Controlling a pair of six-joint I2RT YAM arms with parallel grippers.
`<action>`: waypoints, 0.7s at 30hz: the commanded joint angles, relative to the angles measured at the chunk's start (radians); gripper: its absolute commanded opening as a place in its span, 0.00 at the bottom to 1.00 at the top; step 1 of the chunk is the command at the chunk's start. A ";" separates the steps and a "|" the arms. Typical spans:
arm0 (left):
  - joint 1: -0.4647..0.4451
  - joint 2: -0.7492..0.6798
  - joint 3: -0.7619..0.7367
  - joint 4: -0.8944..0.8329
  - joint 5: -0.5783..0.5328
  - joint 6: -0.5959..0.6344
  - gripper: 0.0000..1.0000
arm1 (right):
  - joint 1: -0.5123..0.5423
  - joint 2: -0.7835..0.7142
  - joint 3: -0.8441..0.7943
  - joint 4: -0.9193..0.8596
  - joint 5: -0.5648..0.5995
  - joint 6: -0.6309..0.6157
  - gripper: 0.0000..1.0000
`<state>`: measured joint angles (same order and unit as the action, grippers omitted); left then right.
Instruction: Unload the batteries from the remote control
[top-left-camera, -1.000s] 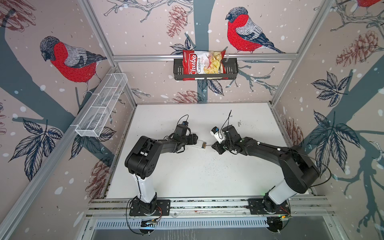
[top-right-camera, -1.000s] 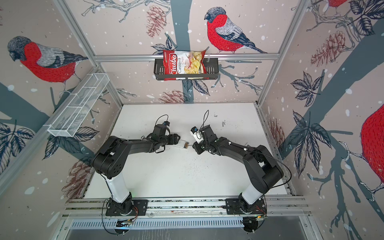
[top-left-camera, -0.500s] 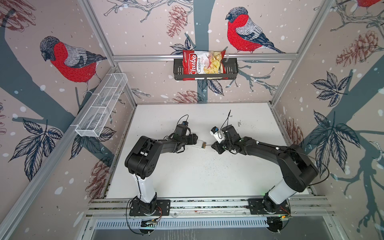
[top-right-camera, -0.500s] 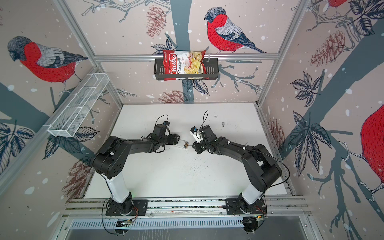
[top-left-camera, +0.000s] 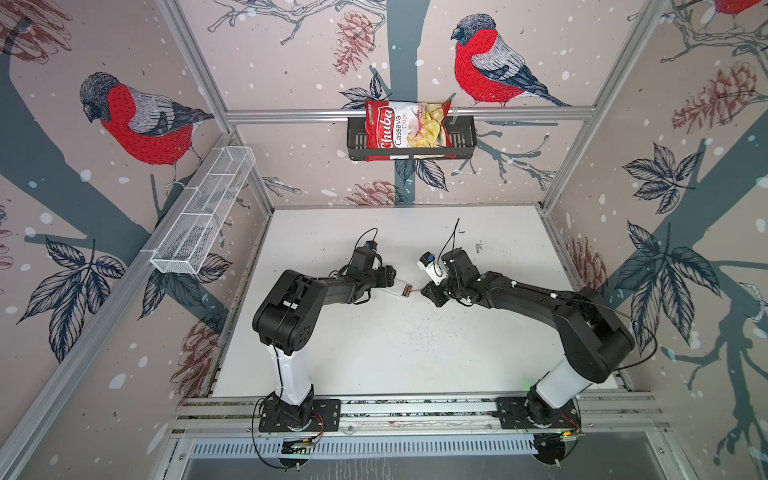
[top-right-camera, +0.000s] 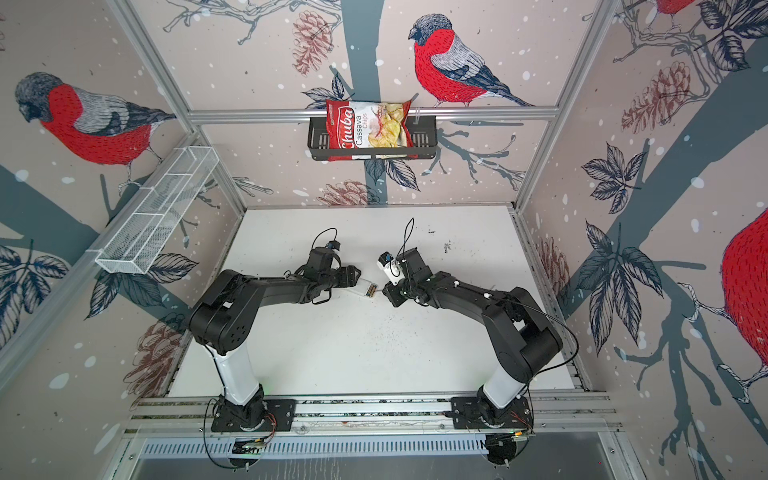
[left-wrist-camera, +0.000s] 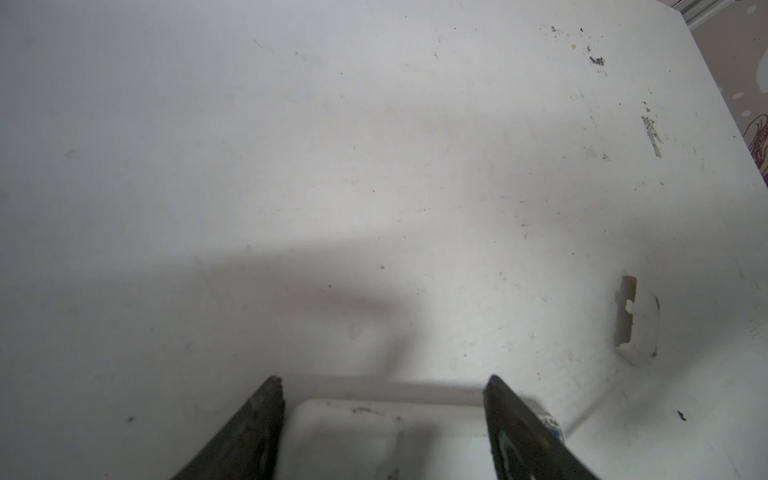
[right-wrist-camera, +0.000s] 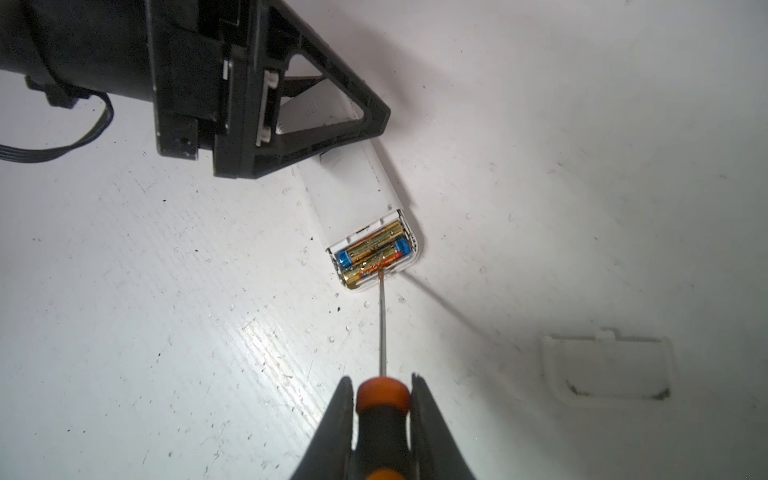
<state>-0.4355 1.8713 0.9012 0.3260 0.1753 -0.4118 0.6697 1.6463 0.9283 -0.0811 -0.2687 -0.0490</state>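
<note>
The white remote control (right-wrist-camera: 353, 195) lies on the table between both arms, also seen in both top views (top-left-camera: 400, 286) (top-right-camera: 364, 287). Its end compartment is uncovered and two gold-and-black batteries (right-wrist-camera: 374, 253) sit inside. My left gripper (left-wrist-camera: 383, 380) is partly open over the remote's body (left-wrist-camera: 353, 440), its fingers spread along the remote's length. My right gripper (right-wrist-camera: 382, 380) is shut on an orange-and-black screwdriver (right-wrist-camera: 382, 411). Its thin shaft reaches to the compartment, and the tip touches the nearer battery.
The remote's loose white battery cover (right-wrist-camera: 606, 365) lies flat on the table beside the right gripper, also visible in the left wrist view (left-wrist-camera: 636, 320). A chips bag (top-left-camera: 409, 129) sits in a black basket on the back wall. A wire shelf (top-left-camera: 203, 212) hangs on the left wall.
</note>
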 joint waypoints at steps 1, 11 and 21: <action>-0.006 0.009 -0.004 -0.079 0.030 -0.004 0.75 | -0.005 0.013 -0.021 0.052 -0.065 0.013 0.00; -0.006 0.014 -0.021 -0.065 0.033 -0.005 0.75 | -0.037 0.008 -0.093 0.152 -0.146 0.062 0.00; -0.006 0.016 -0.029 -0.061 0.032 -0.005 0.75 | -0.078 0.009 -0.172 0.229 -0.206 0.089 0.00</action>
<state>-0.4355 1.8751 0.8837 0.3660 0.1532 -0.4114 0.5945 1.6512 0.7689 0.1280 -0.4290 0.0265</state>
